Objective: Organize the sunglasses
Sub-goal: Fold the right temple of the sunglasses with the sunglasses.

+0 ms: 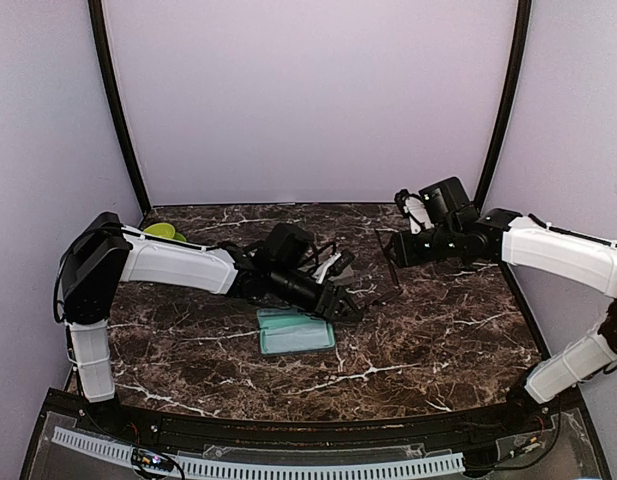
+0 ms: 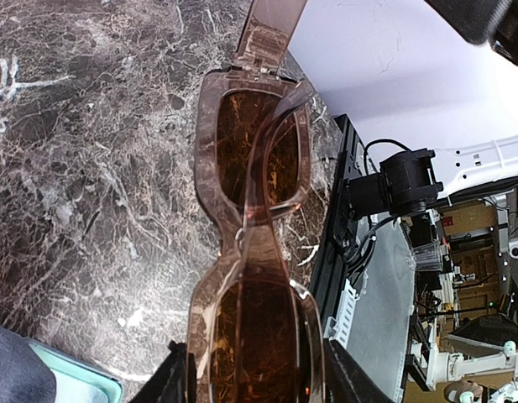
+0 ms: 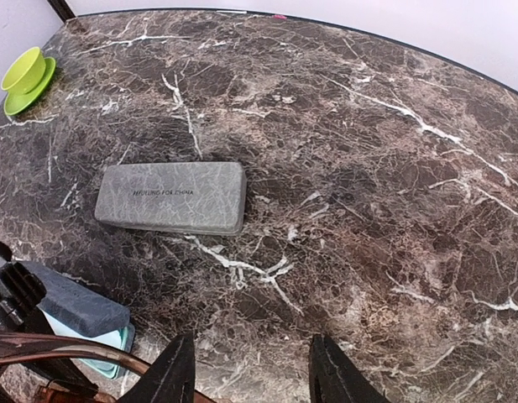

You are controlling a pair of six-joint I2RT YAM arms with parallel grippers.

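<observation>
over middle of table (image 3: 384,151), we saw left gripper (image 2: 255,382) clamped on one lens of pink translucent sunglasses (image 2: 260,172), held off marble, one temple unfolded. right gripper (image 3: 250,357) close by, jaws apart, nothing between tips. grey case (image 3: 170,197) lay flat.

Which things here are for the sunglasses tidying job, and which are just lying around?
For the job: pink sunglasses, held in the left gripper.
Lying about: grey case, blue-grey case, green cup.
</observation>
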